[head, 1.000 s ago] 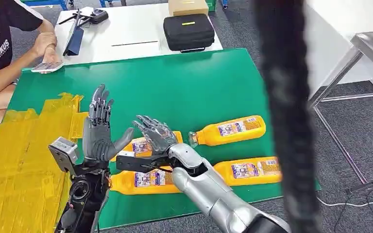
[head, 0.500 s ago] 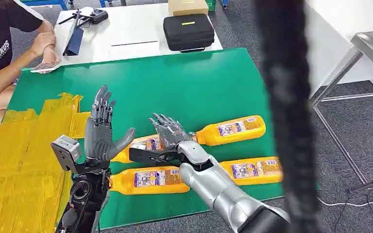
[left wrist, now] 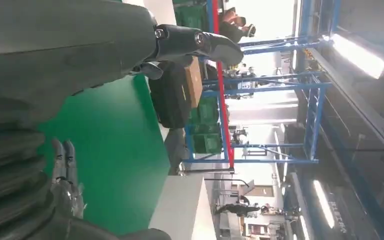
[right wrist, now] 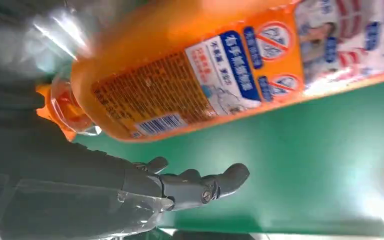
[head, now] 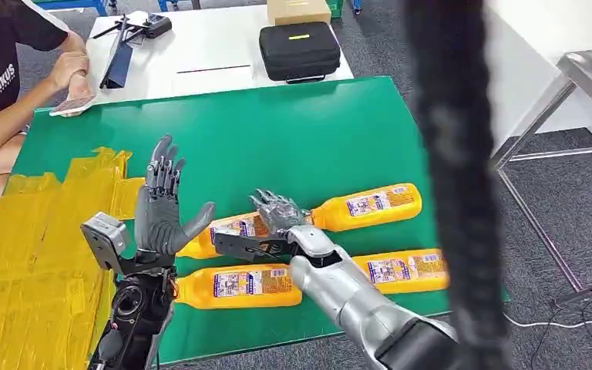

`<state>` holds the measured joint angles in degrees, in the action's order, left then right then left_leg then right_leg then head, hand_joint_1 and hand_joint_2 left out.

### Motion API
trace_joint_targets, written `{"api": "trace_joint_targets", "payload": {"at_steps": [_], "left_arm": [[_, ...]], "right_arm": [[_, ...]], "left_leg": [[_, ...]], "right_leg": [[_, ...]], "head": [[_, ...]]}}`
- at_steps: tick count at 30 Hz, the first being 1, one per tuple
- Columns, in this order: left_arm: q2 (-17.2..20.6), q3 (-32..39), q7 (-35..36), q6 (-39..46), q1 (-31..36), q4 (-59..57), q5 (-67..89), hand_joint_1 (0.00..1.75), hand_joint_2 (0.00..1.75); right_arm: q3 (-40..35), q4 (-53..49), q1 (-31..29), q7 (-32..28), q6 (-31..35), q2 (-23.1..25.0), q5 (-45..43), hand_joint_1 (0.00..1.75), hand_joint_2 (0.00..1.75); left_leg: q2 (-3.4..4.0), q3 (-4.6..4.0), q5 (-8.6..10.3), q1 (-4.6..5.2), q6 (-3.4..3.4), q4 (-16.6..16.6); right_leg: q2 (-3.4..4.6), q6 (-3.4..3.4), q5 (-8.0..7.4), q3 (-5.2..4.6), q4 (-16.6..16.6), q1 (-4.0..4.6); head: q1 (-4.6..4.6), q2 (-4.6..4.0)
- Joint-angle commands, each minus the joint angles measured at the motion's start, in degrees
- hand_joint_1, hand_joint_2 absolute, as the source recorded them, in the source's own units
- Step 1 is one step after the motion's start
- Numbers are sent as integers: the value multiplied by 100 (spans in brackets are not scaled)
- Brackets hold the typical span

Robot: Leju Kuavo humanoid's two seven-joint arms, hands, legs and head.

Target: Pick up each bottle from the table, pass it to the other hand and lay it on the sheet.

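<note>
Lying on green table [head: 316,139] — orange bottles [head: 366,205], labels unreadable; left hand [head: 158,206] fingers spread, right hand [head: 277,220] fingers open.

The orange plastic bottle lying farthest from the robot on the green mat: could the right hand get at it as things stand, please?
Probably yes. The right hand hovers open by the neck end of that orange plastic bottle, and nothing lies between them on the green mat. The left hand is raised well clear.

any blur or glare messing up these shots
Head view: a thick dark blurred band crosses the right side, hiding part of the green mat. Left wrist view: background windows and ceiling lights are blown out. Right wrist view: the orange bottle is soft up close, with white glare by its neck.
</note>
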<state>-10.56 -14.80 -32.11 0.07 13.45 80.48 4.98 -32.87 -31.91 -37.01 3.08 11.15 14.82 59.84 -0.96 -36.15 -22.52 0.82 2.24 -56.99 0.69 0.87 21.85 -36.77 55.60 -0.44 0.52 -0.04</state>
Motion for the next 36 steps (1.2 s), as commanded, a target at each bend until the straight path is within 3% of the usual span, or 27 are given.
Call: {"api": "trace_joint_targets", "payload": {"at_steps": [1,5,6,7,11,13,24,34,35,36], "left_arm": [[-31,-55,23,-24,163,-251,2,0,175],[-69,-92,33,-86,145,-149,41,0,175],[-73,-83,37,-91,157,-157,47,0,175],[-72,-79,38,-91,158,-158,48,0,175],[-63,-72,37,-90,154,-161,47,0,175],[-52,-48,33,-89,151,-174,42,0,175],[-58,72,5,-113,107,-160,52,0,175],[-31,131,-16,-87,-82,24,77,0,175],[-26,138,-25,-62,-80,56,95,0,175],[-24,139,-25,-63,-73,77,95,0,175]], "right_arm": [[197,968,-431,149,-74,33,79,0,175],[185,1037,-422,212,50,-10,212,0,175],[191,1046,-416,221,85,-10,241,37,175],[197,1046,-411,221,92,-8,240,152,175],[192,1046,-399,217,96,3,244,152,175],[171,1055,-395,214,91,11,275,171,175],[178,1072,-363,165,238,62,539,175,175],[976,510,-144,-199,1618,-33,302,175,175],[1272,253,-28,-399,2040,-27,38,175,175],[1323,250,-36,-457,2013,-43,28,175,175]], "left_leg": [[-2,33,-16,-6,-17,-5],[-4,22,-10,-4,-12,-2],[-5,15,-6,-3,-10,1],[-2,33,-18,-7,-17,-7],[-1,30,-15,-5,-16,-3],[0,38,-21,-7,-19,-6],[3,31,-14,-5,-15,0],[10,63,-38,-12,-29,-13],[3,31,-16,-5,-15,0],[5,35,-19,-7,-17,-2]], "right_leg": [[-13,-2,17,37,2,6],[-13,-1,12,26,0,4],[-12,0,7,19,-2,3],[-14,-1,18,38,2,8],[-11,-2,16,34,1,6],[-12,-3,21,42,3,8],[-7,-2,13,34,-2,6],[-9,-4,35,67,7,13],[-8,-1,15,34,-3,5],[-7,-1,17,39,-3,8]], "head": [[0,0],[2,0],[0,0],[0,0],[2,0],[2,0],[2,0],[2,0],[0,0],[2,0]]}}
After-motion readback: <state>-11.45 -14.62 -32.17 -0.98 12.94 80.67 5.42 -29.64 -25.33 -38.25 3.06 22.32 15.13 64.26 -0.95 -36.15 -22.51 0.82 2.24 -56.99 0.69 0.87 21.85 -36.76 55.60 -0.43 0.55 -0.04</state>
